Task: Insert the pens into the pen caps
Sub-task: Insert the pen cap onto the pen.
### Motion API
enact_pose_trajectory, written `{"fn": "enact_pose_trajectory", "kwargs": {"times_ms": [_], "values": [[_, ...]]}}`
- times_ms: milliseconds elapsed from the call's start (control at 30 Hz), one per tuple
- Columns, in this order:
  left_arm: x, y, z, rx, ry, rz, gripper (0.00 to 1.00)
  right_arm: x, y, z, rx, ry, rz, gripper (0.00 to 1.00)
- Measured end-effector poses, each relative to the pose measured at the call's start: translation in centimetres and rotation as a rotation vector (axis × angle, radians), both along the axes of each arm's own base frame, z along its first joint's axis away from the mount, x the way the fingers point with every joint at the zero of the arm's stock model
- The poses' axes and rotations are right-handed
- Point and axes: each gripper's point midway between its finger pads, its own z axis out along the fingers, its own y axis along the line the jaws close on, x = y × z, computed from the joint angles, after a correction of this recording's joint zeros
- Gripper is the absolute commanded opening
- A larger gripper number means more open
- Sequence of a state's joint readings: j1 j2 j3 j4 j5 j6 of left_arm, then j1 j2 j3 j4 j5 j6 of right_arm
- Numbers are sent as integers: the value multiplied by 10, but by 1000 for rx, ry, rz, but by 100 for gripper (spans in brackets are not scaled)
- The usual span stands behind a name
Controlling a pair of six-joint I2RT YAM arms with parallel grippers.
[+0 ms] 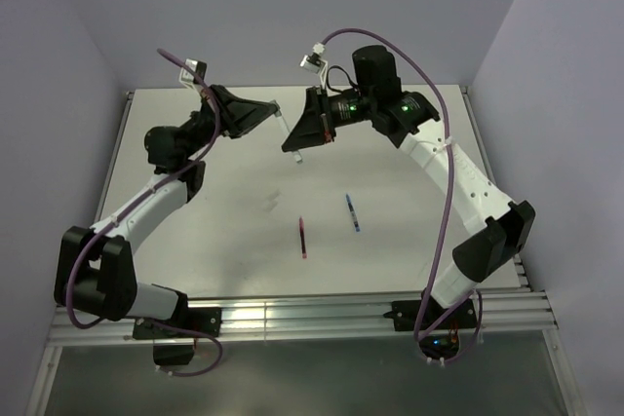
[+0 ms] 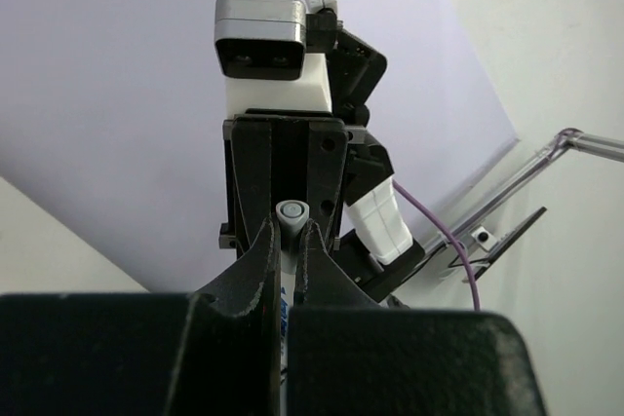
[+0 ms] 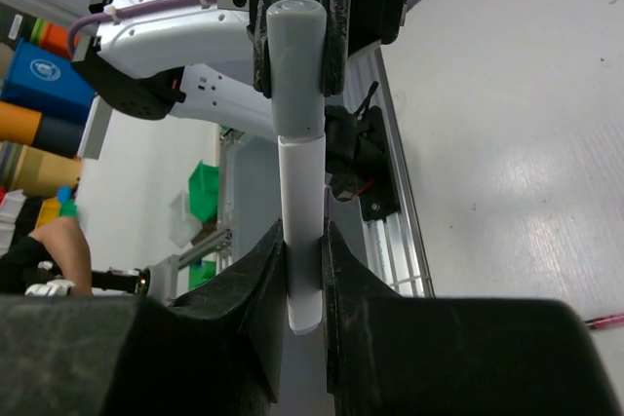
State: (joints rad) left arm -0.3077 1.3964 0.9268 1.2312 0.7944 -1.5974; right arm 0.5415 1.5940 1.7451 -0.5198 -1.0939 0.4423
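Clamping a white pen [image 3: 300,172] in our right gripper [image 3: 304,237], we pinch a grey cap [image 2: 291,211] in our left gripper [image 2: 290,237].

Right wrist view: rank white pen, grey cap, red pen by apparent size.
1. white pen: longest visible stretch, though it is nearest the camera.
2. grey cap: shorter, slightly thicker.
3. red pen: only a sliver at the frame edge, far off and cut off, so its rank is unsure.

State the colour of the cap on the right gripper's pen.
Grey; the cap on the white pen shows best in the right wrist view.
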Motion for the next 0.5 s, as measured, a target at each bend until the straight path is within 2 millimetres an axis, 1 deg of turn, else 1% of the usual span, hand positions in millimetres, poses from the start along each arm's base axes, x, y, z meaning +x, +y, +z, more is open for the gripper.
{"fn": "enact_pose_trajectory", "kwargs": {"times_ms": [200, 400, 500], "values": [[2, -6, -10, 83, 20, 53, 0, 4, -6, -12, -58, -24, -44, 0], [13, -11, -30, 153, 61, 103, 0, 15, -11, -30, -148, -34, -132, 0], [16, -13, -35, 168, 70, 112, 0, 17, -14, -34, -184, -28, -164, 0]]}}
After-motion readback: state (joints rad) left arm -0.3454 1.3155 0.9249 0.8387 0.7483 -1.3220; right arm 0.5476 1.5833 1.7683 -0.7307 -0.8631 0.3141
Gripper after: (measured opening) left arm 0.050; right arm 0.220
